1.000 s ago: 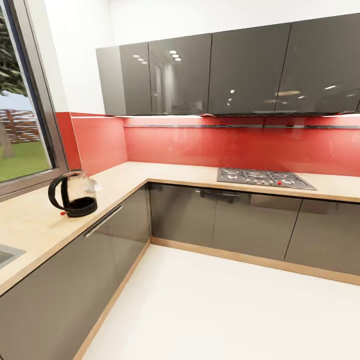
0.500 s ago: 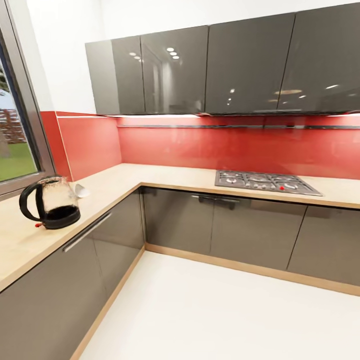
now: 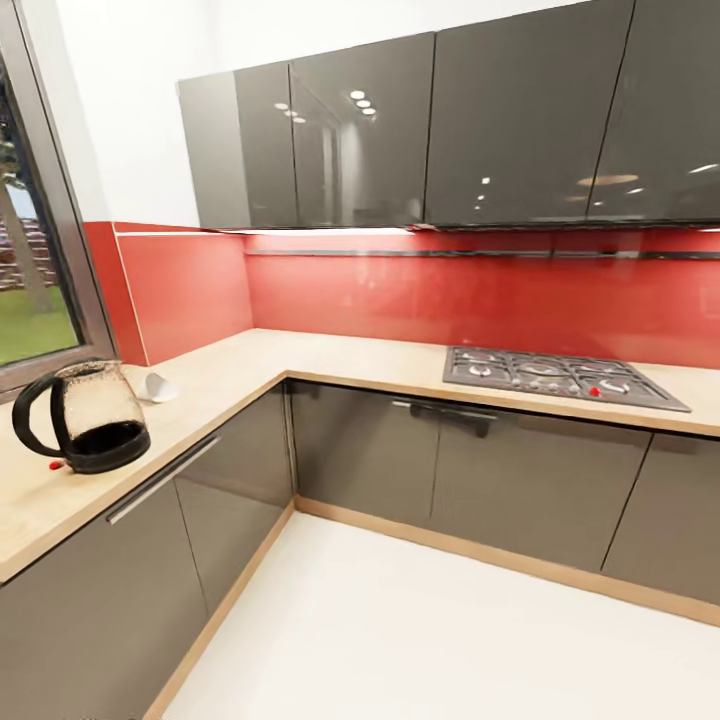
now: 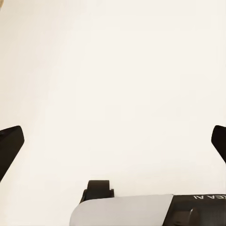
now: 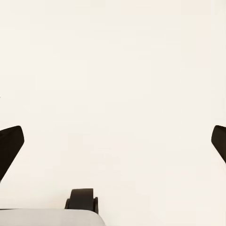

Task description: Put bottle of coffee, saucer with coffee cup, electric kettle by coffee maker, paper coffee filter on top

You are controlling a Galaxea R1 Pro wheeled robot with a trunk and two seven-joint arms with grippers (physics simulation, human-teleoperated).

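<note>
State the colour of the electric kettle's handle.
Black: the electric kettle on the countertop has a black handle and base with a clear body. Head view shows it best.

Bright, even render. Under-cabinet glow on glossy red backsplash (image 3: pixel 480 295); ceiling-spot glare on glossy grey wall cabinets (image 3: pixel 400 130). Wide-angle bending at edges. Wrist views washed-out cream.

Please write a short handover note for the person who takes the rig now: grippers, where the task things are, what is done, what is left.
Left gripper: open, holding nothing.
Right gripper: open, holding nothing.
Electric kettle: upright on the countertop under the window. A small white object lies behind it; I cannot tell what it is.
Stove is set into the countertop further right.
Done: nothing confirmed.
Left: find the coffee maker, then place bottle, filter, saucer, cup and kettle.
</note>
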